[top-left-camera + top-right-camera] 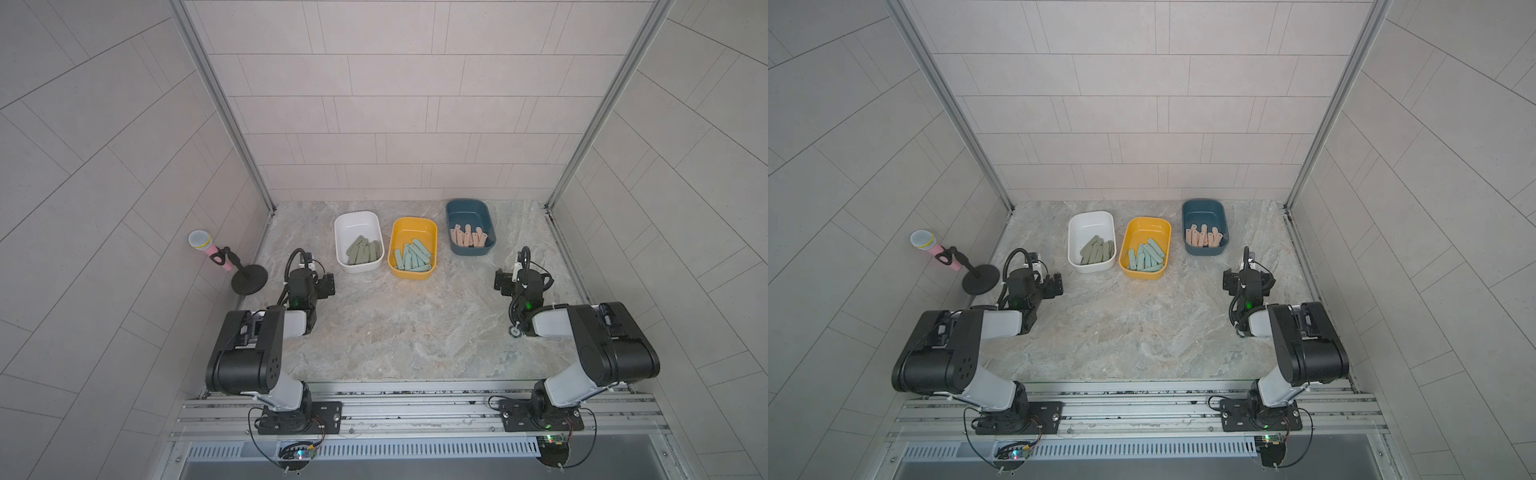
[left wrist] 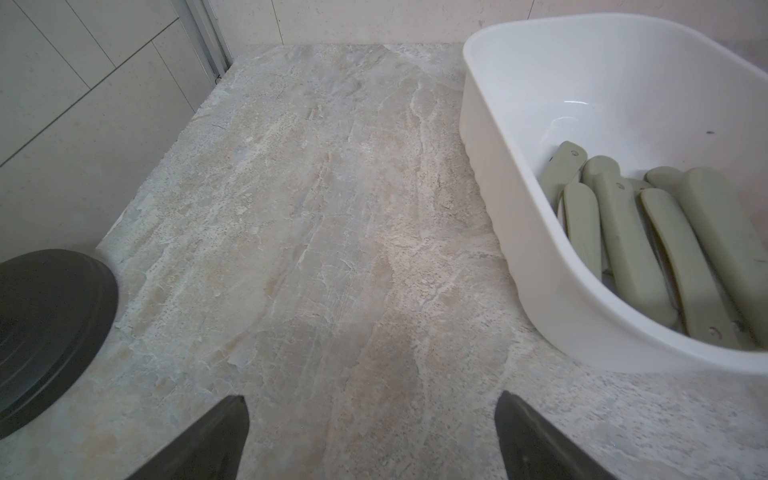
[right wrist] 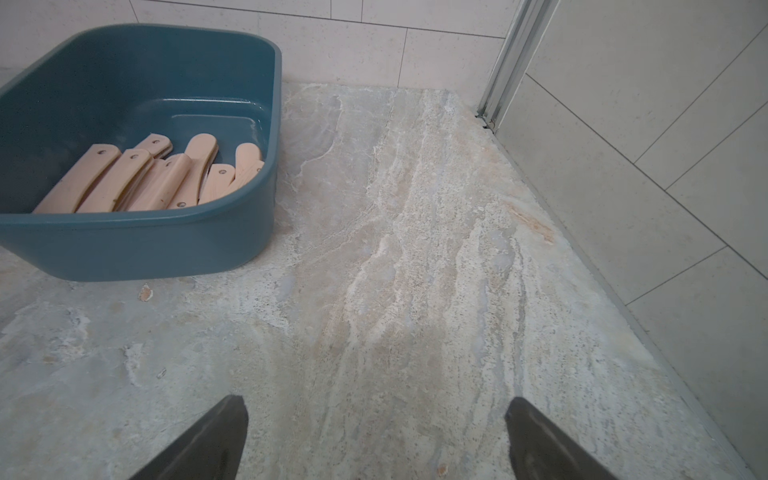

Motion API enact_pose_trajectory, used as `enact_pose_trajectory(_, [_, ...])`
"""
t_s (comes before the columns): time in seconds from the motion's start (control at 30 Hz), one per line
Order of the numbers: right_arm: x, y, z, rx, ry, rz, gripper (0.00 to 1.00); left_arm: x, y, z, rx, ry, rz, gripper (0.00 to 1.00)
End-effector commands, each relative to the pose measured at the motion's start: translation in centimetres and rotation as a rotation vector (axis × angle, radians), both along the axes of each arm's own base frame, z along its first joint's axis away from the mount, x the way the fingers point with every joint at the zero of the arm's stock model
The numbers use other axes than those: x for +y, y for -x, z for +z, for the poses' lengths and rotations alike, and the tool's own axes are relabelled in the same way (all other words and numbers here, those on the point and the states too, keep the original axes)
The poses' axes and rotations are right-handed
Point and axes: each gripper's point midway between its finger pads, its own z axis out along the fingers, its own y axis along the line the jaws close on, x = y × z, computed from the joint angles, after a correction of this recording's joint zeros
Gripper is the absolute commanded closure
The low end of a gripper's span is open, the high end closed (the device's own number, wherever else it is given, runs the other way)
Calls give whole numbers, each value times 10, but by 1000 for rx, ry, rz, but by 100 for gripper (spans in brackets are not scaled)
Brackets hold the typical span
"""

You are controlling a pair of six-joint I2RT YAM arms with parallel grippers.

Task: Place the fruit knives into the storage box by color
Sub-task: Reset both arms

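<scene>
Sorted by colour, and nothing gripped!
In both top views, in a row across the upper middle of the frame: green knives [image 1: 365,251] lie piled in the white box [image 1: 357,226]; teal knives [image 1: 412,257] in the yellow box [image 1: 413,232]; pink knives [image 1: 468,237] in the blue box [image 1: 467,214]; the left gripper [image 2: 371,399] hangs over the table [image 1: 407,324] at lower left of the white box, jaws wide open and empty; the right gripper [image 3: 376,401], lower right of the blue box, the same.
</scene>
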Motion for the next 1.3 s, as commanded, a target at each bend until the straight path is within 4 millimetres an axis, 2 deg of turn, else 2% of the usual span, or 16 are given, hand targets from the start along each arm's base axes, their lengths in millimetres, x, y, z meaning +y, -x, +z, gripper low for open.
enact_pose_trajectory(0.0, [1,-2,8,-22,10,5,0,1,-5,13,-49,-2,0,0])
enact_pose_trajectory(0.33, [0,-1,8,-25,5,-5,0,-1,0,19,-77,-22,5,0])
enact_pose_trajectory(0.43, [-1,-1,8,-25,2,-4,0,13,-1,18,-57,-29,91,0])
enact_pose_trajectory(0.57, [0,-2,8,-27,1,-1,0,14,-1,18,-59,-29,94,0])
enact_pose_trajectory(0.6, [9,-5,7,-18,-14,70,11,15,-1,18,-59,-30,96,5])
enact_pose_trajectory(0.63, [12,-6,7,-9,-24,96,28,14,-1,18,-59,-30,95,12])
enact_pose_trajectory(0.7, [11,-6,6,-15,-31,97,70,14,-1,18,-59,-30,95,32])
enact_pose_trajectory(0.73, [11,-6,6,-10,-32,98,97,14,-1,18,-60,-31,94,51])
enact_pose_trajectory(0.8, [11,-6,6,-14,-31,98,100,14,-1,18,-59,-30,95,90])
enact_pose_trajectory(0.83, [11,-5,5,-10,-33,97,100,14,-1,18,-58,-30,93,100])
enact_pose_trajectory(0.9, [11,-6,6,-12,-32,98,97,14,-1,18,-58,-31,94,100])
enact_pose_trajectory(0.93, [12,-6,6,-12,-32,99,74,14,-1,19,-61,-31,94,97])
enact_pose_trajectory(0.97, [11,-6,6,-12,-31,97,53,14,0,19,-62,-31,95,75])
enact_pose_trajectory(1.0, [11,-5,5,-10,-30,97,27,13,0,19,-64,-31,94,3])
enact_pose_trajectory(1.03, [11,-6,6,-13,-30,97,0,13,0,19,-63,-32,93,0])
enact_pose_trajectory(1.27, [11,-5,7,-18,-28,98,0,11,-4,16,-48,-37,84,0])
